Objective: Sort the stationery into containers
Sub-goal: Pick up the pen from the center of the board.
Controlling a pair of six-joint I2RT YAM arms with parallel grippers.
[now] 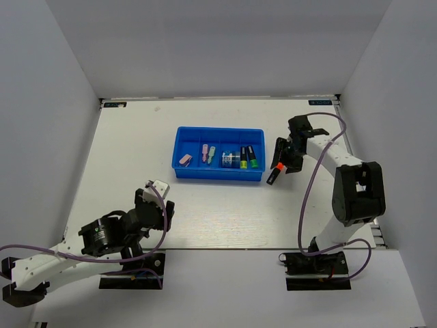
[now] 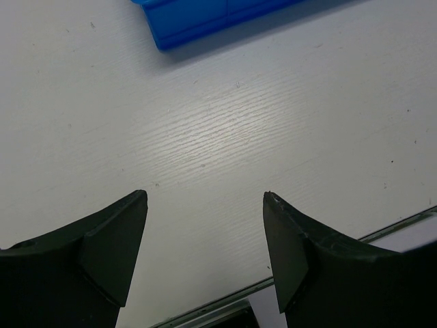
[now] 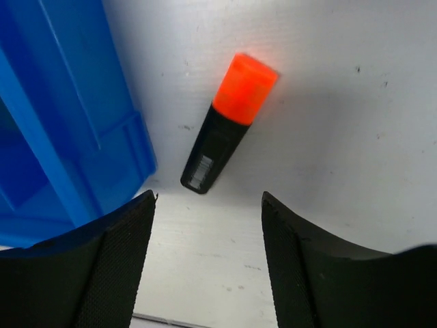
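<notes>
The blue four-compartment tray (image 1: 217, 176) sits mid-table. It holds a pink eraser (image 1: 186, 159), pink (image 1: 205, 152) and mint (image 1: 212, 154) pieces, a tape roll (image 1: 229, 160), and yellow-capped (image 1: 244, 158) and green-capped (image 1: 252, 158) highlighters. An orange-capped highlighter (image 1: 275, 173) lies on the table just right of the tray. In the right wrist view it (image 3: 229, 126) lies beside the tray corner (image 3: 61, 123), just beyond the open, empty right gripper (image 3: 208, 198) (image 1: 287, 158). The left gripper (image 2: 205, 195) (image 1: 158, 203) is open and empty over bare table, near of the tray corner (image 2: 205, 17).
White walls close in the table on the left, back and right. The metal front edge of the table (image 2: 225, 301) runs just under the left gripper. The right arm's purple cable (image 1: 311, 178) loops over the table's right side.
</notes>
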